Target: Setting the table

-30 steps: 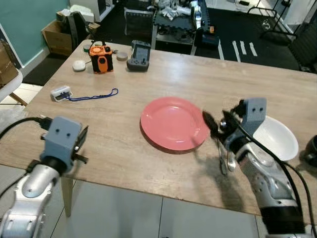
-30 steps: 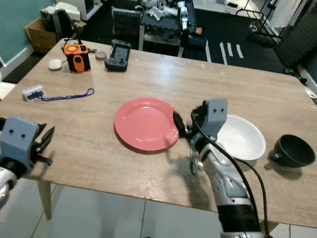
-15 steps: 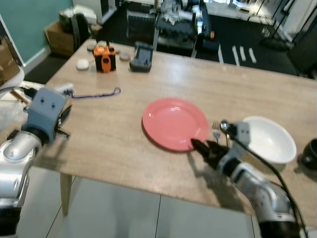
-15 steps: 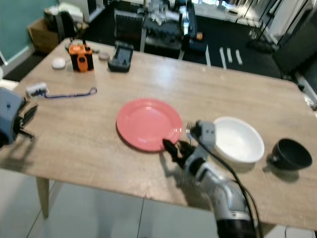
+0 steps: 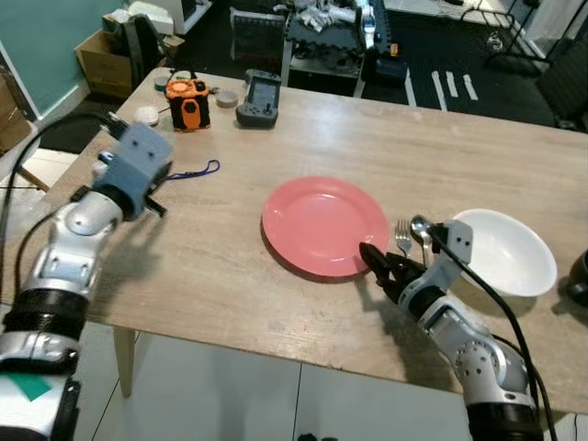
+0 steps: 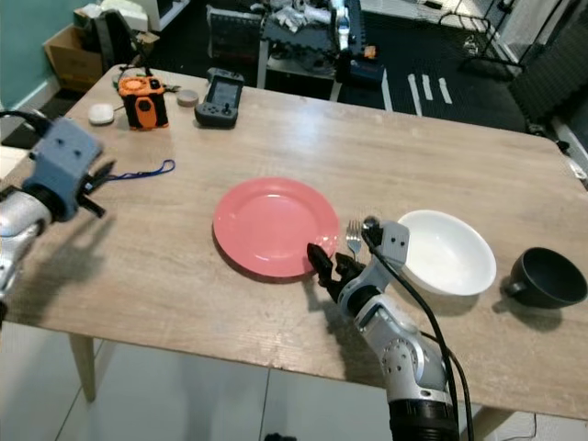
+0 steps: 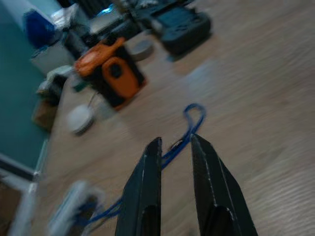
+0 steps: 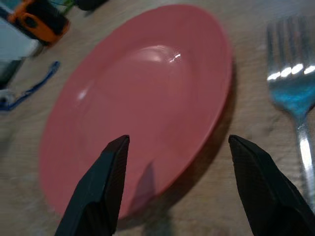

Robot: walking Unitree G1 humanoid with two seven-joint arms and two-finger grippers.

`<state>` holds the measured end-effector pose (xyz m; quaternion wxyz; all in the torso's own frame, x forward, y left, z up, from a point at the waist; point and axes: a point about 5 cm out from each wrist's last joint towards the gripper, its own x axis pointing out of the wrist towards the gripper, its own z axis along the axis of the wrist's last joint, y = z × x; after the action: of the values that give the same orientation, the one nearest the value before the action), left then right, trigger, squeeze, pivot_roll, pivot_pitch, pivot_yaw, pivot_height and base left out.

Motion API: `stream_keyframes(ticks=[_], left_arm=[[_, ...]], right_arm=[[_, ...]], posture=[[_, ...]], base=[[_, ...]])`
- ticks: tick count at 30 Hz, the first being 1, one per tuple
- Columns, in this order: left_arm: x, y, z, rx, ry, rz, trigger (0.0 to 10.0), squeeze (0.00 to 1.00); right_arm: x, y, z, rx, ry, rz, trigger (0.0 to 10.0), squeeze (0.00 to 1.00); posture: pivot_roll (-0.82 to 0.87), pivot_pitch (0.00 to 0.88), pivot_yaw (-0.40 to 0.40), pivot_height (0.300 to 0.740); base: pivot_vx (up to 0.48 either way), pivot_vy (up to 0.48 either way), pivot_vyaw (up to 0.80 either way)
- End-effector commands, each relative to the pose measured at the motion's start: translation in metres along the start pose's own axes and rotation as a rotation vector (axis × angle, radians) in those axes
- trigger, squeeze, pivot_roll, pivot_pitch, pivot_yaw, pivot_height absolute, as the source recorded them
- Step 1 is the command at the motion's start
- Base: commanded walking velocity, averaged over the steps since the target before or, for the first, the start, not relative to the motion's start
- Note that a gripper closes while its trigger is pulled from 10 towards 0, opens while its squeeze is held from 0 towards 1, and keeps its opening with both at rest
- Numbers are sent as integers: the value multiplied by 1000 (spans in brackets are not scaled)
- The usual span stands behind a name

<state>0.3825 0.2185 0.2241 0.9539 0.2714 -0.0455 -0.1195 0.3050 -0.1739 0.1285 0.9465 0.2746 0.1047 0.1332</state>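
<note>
Here the right gripper (image 5: 378,262), fingers spread wide and empty, sits at the lower right edge of the pink plate (image 5: 323,225) mid-table, the fork (image 5: 403,243) just right of it, while the left gripper (image 7: 173,147), nearly closed and empty, hovers upper left over the blue cord (image 7: 189,129).

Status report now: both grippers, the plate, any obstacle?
Right gripper open at pink plate rim. Left gripper nearly shut, empty, over blue cord. Fork beside plate.
</note>
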Motion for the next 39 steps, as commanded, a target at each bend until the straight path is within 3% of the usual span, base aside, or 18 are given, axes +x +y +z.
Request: stream_keyframes(ticks=[1,3,5,6,7,10,11,13,15,19,21,24,29,33,39], left_arm=[[6,-4,2,-9,-15,-12,10000,0],[9,-5,3,-11,-23,-16,10000,0],[17,-18,13,-42,-69,-93,10000,0],[24,-37,26,-79,-128,-222,10000,0],[24,-37,26,-79,-128,-222,10000,0],[28,-67,38,-121,-176,-406,10000,0],[28,-67,38,-121,-176,-406,10000,0],[29,-89,39,-140,-183,-523,10000,0],[33,-101,36,-139,-174,-550,10000,0],[38,-94,32,-155,-145,-448,10000,0],[36,-84,21,-186,-114,-371,10000,0],[30,-79,9,-207,-100,-353,10000,0],[23,-84,0,-255,-104,-390,10000,0],[1,-108,-45,-433,52,-583,10000,0],[-1,-102,-51,-475,73,-564,10000,0]], right_arm=[[-4,3,-4,49,26,42,10000,0],[-5,5,-5,63,28,56,10000,0],[-4,14,-1,91,1,102,10000,0],[-4,24,9,125,-60,163,10000,0],[-4,24,9,125,-60,163,10000,0],[-4,33,23,141,-132,208,10000,0],[-4,33,23,141,-132,208,10000,0],[-3,38,30,137,-174,208,10000,0],[-2,44,38,150,-212,217,10000,0],[-4,52,44,142,-232,241,10000,0],[-6,53,45,135,-236,244,10000,0],[-7,52,45,134,-232,235,10000,0],[-6,50,45,135,-227,229,10000,0],[-1,60,47,116,-210,267,10000,0],[-4,59,49,113,-213,263,10000,0]], posture=[[-32,130,23,740],[-37,133,25,740],[-43,138,28,740],[-51,143,38,740],[-51,143,38,740],[-71,151,50,740],[-71,151,50,740],[-91,156,54,740],[-110,160,59,740],[-126,160,66,740],[-123,162,65,740],[-123,167,60,740],[-117,171,44,740],[-137,173,34,740],[-134,172,35,740]], base=[[0,0,0],[0,0,0],[0,0,0],[0,0,0],[0,0,0],[0,0,0],[0,0,0],[0,0,0],[0,0,0],[0,0,0],[0,0,0],[0,0,0],[0,0,0],[0,0,0],[0,0,0]])
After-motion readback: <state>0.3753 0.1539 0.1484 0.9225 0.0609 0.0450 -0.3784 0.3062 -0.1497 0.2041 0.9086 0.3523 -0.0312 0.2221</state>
